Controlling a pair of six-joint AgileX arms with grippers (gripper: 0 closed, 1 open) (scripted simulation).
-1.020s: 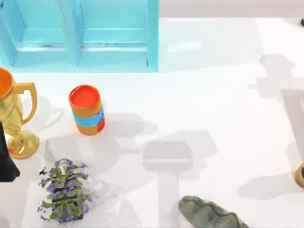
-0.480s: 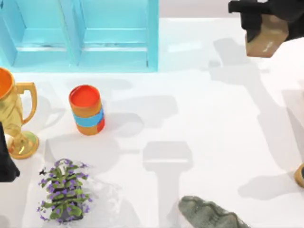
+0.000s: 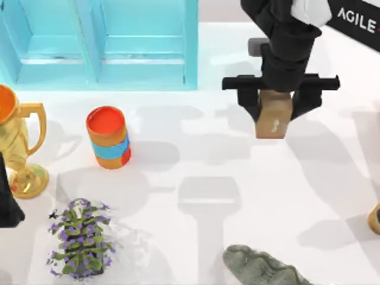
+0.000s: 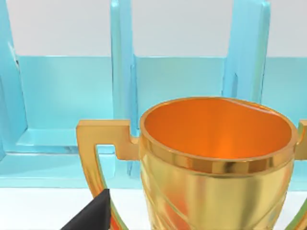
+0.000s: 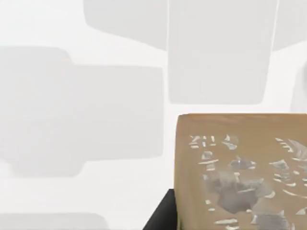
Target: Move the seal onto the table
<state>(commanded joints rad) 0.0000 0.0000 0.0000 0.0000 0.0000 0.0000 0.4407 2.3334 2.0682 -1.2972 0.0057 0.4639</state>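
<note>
the right gripper [image 3: 278,102] is clamping the seal [image 3: 274,122] above the table [image 3: 237,237]; releasing high risks tumbling.

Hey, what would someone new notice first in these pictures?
The right claw, at the top view's upper right, holds the tan seal above the white table. At the left edge stands a gold trophy cup, with the turquoise shelf unit behind.

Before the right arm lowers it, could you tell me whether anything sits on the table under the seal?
Nothing visible does. The right gripper holds the seal above bare table; the orange cup stands well to the left and the grey-green rock lies at the near edge.
</note>
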